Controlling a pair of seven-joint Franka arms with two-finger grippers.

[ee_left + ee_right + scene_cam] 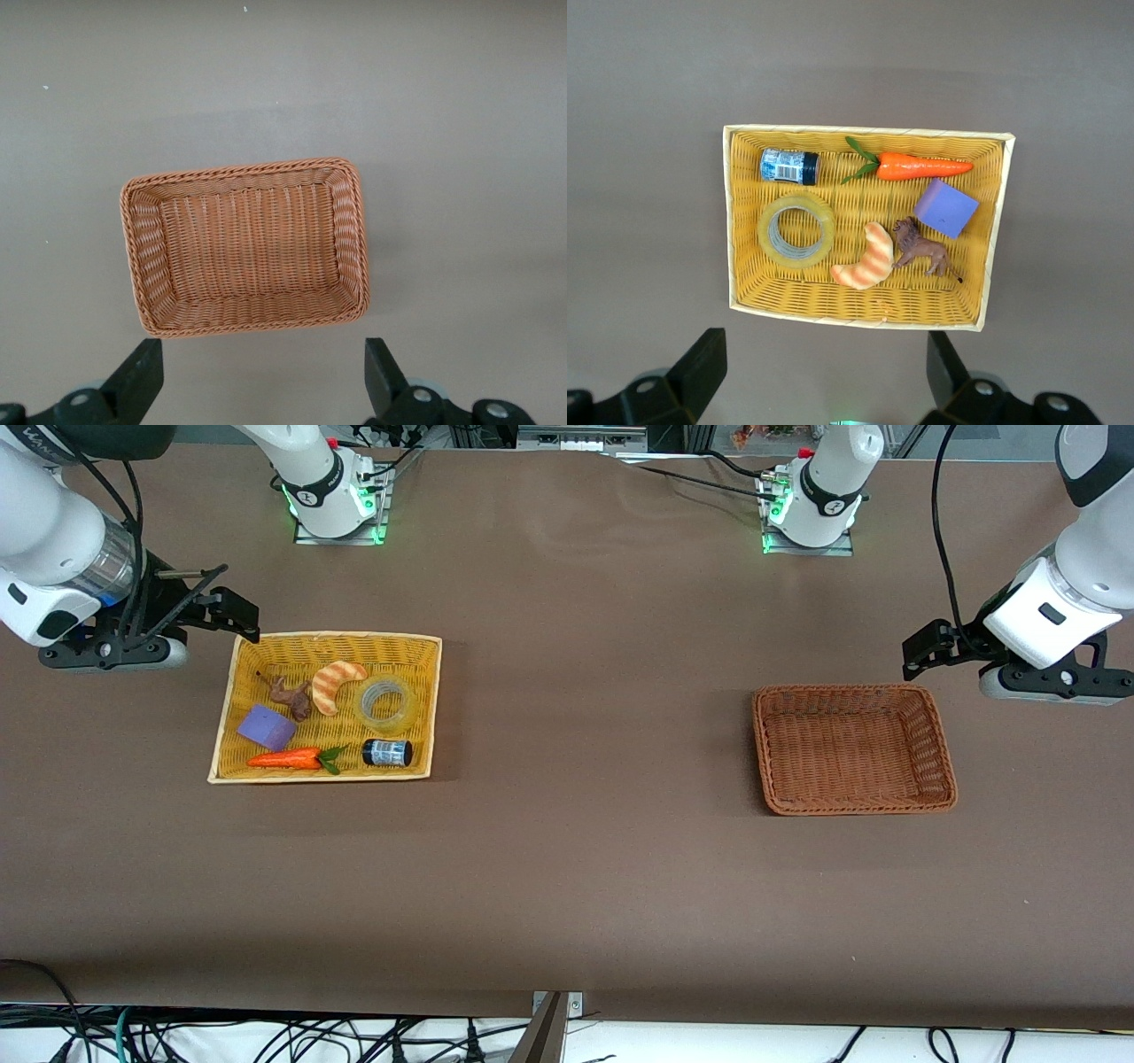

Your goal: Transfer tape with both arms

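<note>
The tape (367, 705), a translucent yellowish ring, lies flat in the yellow basket (337, 638) beside the croissant (336, 684). It also shows in the right wrist view (767, 232). My right gripper (232, 613) is open and empty, up over the table just outside the yellow basket's corner at the right arm's end; its fingers (700, 367) stand wide apart. My left gripper (926, 648) is open and empty, up over the table just outside the brown basket (842, 689) at the left arm's end; its fingers (137, 376) stand wide apart.
The yellow basket also holds a small dark jar (387, 752), a carrot (292, 759), a purple block (266, 727) and a brown lion figure (291, 696). The brown basket (239, 168) holds nothing. Brown tabletop lies between the two baskets.
</note>
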